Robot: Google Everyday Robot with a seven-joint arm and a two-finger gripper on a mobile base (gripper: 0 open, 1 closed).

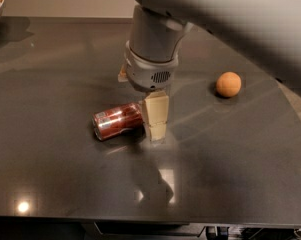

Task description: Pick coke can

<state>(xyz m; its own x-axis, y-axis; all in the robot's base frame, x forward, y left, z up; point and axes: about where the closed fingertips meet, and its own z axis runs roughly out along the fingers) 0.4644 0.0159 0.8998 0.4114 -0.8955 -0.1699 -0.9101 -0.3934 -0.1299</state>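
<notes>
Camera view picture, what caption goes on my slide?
Gripper low beside a coke can lying on its side on the dark table.

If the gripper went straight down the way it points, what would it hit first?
Probably the table, right beside one end of the lying coke can. The gripper hangs so close to that end that it might graze the can first; depth is unclear.
</notes>
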